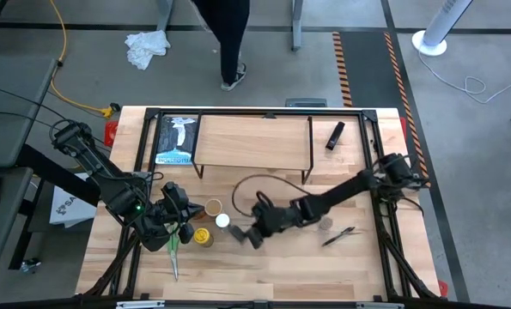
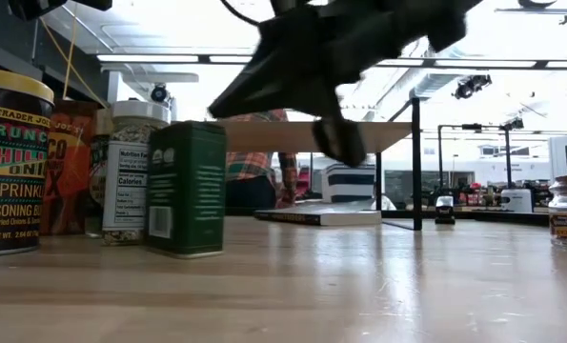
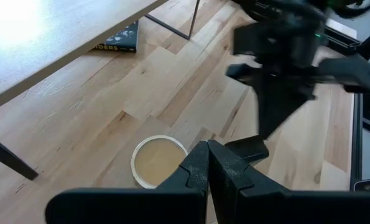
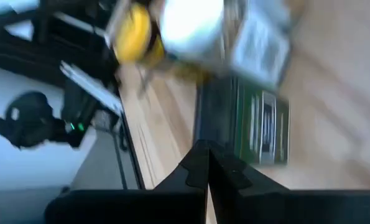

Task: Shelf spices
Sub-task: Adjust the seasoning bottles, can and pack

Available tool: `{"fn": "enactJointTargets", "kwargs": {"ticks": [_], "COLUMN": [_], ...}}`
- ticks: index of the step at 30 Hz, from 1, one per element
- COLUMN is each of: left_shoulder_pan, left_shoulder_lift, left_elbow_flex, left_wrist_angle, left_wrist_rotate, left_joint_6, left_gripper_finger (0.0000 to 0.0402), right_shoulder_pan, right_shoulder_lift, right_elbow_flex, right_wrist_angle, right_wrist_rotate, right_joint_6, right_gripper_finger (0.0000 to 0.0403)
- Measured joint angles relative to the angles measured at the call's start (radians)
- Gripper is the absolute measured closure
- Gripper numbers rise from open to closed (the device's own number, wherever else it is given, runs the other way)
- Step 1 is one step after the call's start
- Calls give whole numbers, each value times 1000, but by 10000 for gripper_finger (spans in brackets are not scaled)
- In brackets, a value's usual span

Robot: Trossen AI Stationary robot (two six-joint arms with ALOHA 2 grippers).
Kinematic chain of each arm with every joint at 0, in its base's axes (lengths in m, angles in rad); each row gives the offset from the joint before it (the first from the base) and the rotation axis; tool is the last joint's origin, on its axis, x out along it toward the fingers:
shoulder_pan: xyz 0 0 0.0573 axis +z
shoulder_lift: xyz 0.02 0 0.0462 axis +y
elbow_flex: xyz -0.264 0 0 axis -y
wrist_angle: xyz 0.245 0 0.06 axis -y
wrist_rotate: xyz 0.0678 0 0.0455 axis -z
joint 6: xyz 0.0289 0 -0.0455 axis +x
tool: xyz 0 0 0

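Both arms reach in over the middle of the wooden counter point(image 1: 324, 275), and neither holds anything. The left gripper point(image 1: 179, 216) hangs over the spice cluster at the near left, its fingers point(image 3: 197, 167) pressed together with no gap; just beyond their tips sits the wide tan round jar point(image 3: 158, 160), upright on the wood. The right gripper point(image 1: 245, 233) has its fingers point(image 4: 198, 163) closed flat against each other too, pointing toward the same cluster from the right.

The spices stand grouped between the two grippers: the yellow-lidded jar point(image 1: 203, 237) nearest the front edge, the white-lidded jar point(image 1: 222, 221) just beside it on the right, and the tan one behind them. At counter height, a dark green tin point(image 2: 185, 188) stands upright just beside the white-lidded jar, with an orange-brown packet point(image 2: 70, 167) behind. A small jar point(image 1: 325, 224) rests alone to the right, well apart from the group.

The shelf point(image 1: 255, 139) stands at the far middle of the counter, its flat top bare. A book point(image 1: 177, 139) lies flat at its left end, a black marker point(image 1: 335, 135) to its right. Green-handled scissors point(image 1: 173, 249) lie near the left gripper.
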Motion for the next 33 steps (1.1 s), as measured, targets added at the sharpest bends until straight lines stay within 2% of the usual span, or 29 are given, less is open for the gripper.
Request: {"fn": "enactJointTargets", "kwargs": {"ticks": [4,7,10,13,18,23,33], "left_shoulder_pan": [0,0,0,0,14,33,65], "left_shoulder_lift": [0,0,0,0,0,0,0], "left_elbow_flex": [0,0,0,0,0,0,0], "left_wrist_angle": [-1,-6,-9,-9,-8,-8,-4], "left_wrist_rotate": [0,0,-1,-15,-20,-20,-23], "left_joint_6": [0,0,0,0,0,0,16], "left_gripper_finger": [402,401,401,402,401,401,401], "right_shoulder_pan": [-39,-36,-16,9,18,3,-4], "right_shoulder_lift": [-13,-69,-111,-98,-33,-5,-4], "right_elbow_flex": [0,0,2,0,0,0,0], "right_wrist_angle": [35,-26,-174,-257,-231,-135,-80], "right_wrist_rotate": [-51,-95,-62,5,52,93,50], "right_joint_6": [-89,-166,-163,-133,-67,-55,-57], "right_gripper_finger": [403,403,403,403,403,403,403]}}
